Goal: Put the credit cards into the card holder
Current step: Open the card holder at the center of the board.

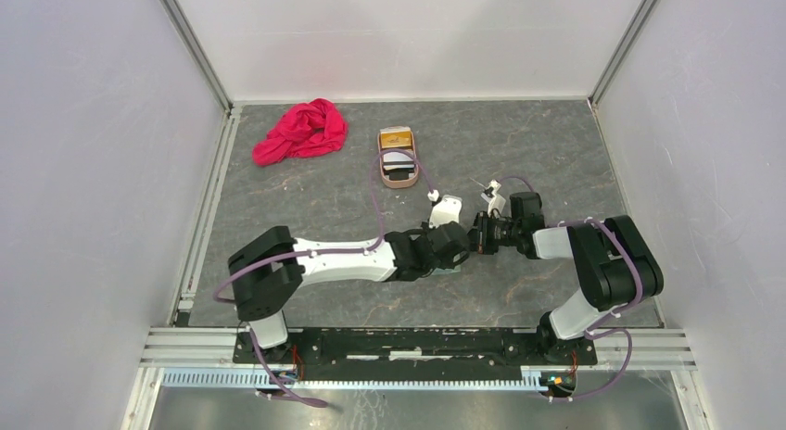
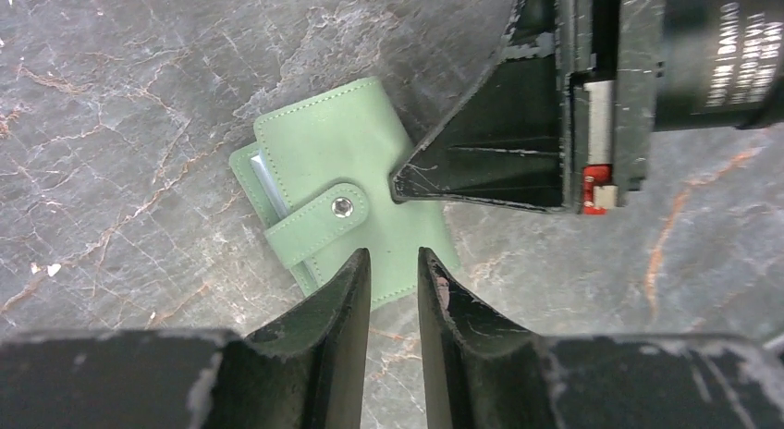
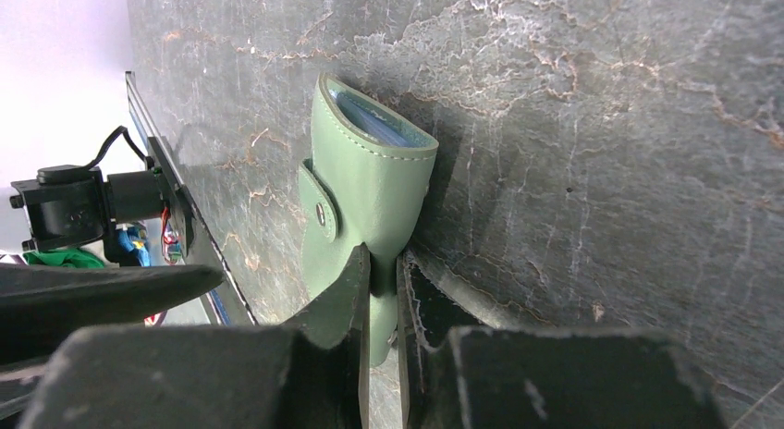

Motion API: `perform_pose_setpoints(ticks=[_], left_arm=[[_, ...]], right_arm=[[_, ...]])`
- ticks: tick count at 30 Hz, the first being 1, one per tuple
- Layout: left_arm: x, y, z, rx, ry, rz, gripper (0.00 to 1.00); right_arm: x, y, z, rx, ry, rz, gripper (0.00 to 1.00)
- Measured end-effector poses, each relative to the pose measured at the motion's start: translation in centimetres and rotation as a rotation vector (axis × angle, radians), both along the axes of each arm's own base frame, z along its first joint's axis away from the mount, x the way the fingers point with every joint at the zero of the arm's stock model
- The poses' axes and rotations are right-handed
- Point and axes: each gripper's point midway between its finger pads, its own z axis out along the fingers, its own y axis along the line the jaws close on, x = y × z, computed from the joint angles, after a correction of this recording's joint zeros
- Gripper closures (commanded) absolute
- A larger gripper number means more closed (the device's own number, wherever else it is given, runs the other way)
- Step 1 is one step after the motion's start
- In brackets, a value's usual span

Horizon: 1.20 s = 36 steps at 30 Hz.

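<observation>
With the right claw point(image 3: 382, 258) pinching the card holder point(image 3: 370, 184) by its edge, steer your barely parted, empty left claw point(image 2: 392, 255) onto the snap tab point(image 2: 319, 224) just ahead.

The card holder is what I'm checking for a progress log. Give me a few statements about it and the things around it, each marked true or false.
1. The card holder has its snap tab fastened. True.
2. The right gripper clamps one edge of the card holder. True.
3. The red cloth covers the card holder. False: it lies well apart, far back on the left.
4. The tray is empty. False: credit cards lie in it.
5. The left gripper holds a card. False: its slightly parted jaws hold nothing.
</observation>
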Motion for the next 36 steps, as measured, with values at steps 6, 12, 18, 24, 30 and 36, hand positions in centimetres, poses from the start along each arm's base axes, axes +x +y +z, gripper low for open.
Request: perform_pose_setpoints(ticks=[6, 12, 18, 24, 30, 36], left_arm=[[0.6, -0.6, -2.2, 0.095, 0.017, 0.001, 0.70], [1.1, -1.2, -4.1, 0.163, 0.030, 0.011, 0.68], [1.5, -0.4, -5.0, 0.214, 0.019, 0.034, 0.67], [1.7, 0.0, -5.0, 0.231, 0.004, 0.049, 0.67], [1.9, 0.2, -4.9, 0.238, -0.005, 0.057, 0.67], [2.0, 0.4, -4.8, 0.249, -0.035, 0.052, 0.61]], right_arm=[[0.0, 0.0, 0.0, 0.000, 0.000, 0.000, 0.96], [0.0, 0.0, 0.0, 0.000, 0.001, 0.000, 0.96], [0.0, 0.0, 0.0, 0.000, 0.001, -0.001, 0.96], [0.0, 0.0, 0.0, 0.001, 0.002, -0.001, 0.96], [0.0, 0.0, 0.0, 0.001, 0.002, -0.001, 0.96], [0.0, 0.0, 0.0, -0.001, 0.001, -0.002, 0.96]])
